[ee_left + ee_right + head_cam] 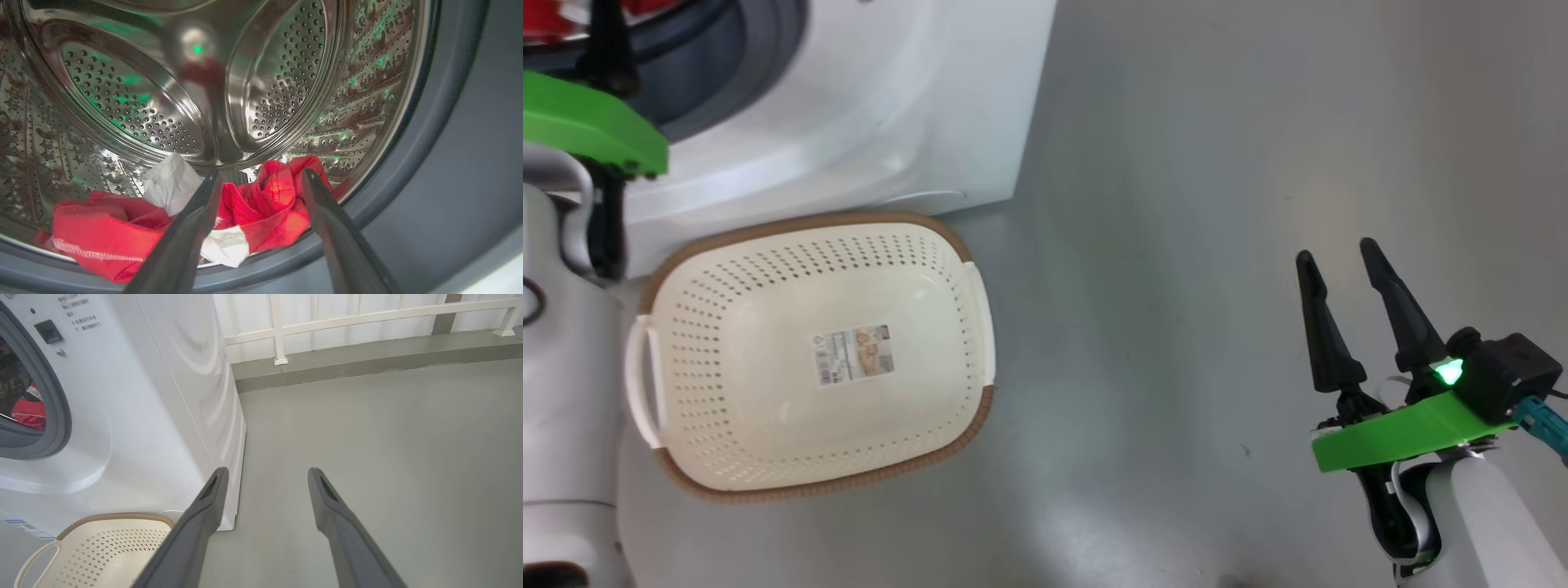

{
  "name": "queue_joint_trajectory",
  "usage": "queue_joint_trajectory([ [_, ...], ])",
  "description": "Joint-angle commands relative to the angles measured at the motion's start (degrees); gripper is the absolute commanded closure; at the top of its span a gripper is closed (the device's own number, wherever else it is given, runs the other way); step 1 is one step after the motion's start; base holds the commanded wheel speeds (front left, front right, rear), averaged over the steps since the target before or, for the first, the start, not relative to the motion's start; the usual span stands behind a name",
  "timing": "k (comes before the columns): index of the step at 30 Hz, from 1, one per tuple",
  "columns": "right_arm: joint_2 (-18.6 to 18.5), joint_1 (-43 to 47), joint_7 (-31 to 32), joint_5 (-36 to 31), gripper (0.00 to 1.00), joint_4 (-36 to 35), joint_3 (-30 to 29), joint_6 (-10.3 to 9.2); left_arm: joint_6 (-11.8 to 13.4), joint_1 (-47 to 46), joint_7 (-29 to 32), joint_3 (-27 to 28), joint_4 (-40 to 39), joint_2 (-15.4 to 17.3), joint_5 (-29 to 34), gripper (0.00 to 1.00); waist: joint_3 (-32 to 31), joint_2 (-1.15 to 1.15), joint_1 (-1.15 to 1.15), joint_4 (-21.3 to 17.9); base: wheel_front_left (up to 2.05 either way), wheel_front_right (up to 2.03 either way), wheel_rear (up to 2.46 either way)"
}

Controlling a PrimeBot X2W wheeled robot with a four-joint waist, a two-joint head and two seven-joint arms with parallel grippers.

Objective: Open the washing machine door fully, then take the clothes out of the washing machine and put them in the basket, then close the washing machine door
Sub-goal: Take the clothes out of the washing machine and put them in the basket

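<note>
Left wrist view, left gripper (260, 173) spread, clothes (278, 204) at drum lip (410, 106)

The left gripper (261, 174) rises from the bottom of the left wrist view, its two dark fingers (192, 228) spread wide. In the head view its pale forearm (556, 384) runs up the left edge to a green wrist plate (588, 122). The right gripper (1336, 251) stands at the lower right, jaws parted and empty, tips tilted toward the upper left.
</note>
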Motion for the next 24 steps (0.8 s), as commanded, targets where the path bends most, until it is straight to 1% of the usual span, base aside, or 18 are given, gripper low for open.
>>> queue_joint_trajectory([
  [1,-0.1,-0.4,-0.4,0.5,0.0,-1.4,1.5,0.37,0.4,-1.0,-0.3,1.4,-1.0,3.1,0.8,0.0,1.6,0.0,0.0,-1.5,0.0,0.0,0.0],
  [6,0.2,-2.0,-0.4,0.8,0.0,-1.5,2.8,0.37,0.6,-3.0,-0.3,2.4,0.0,4.8,2.4,0.0,3.7,0.0,0.0,-3.6,0.0,0.0,0.0],
  [13,0.5,-3.1,-0.4,1.2,0.0,-1.4,4.3,0.37,0.6,-5.7,-0.3,3.2,3.9,8.1,3.9,0.0,5.9,0.0,0.0,-6.5,0.0,0.0,0.0],
  [17,0.6,-3.2,-0.4,1.3,0.0,-1.5,4.4,0.37,0.4,-7.1,-0.3,2.8,5.8,9.2,4.7,0.0,6.7,0.0,0.0,-7.3,0.0,0.0,0.0],
  [24,0.7,-3.3,-0.4,1.3,0.0,-1.5,4.9,0.37,1.1,-8.8,-0.3,1.7,9.6,10.6,6.6,0.0,7.4,0.0,0.0,-8.1,0.0,0.0,0.0],
])
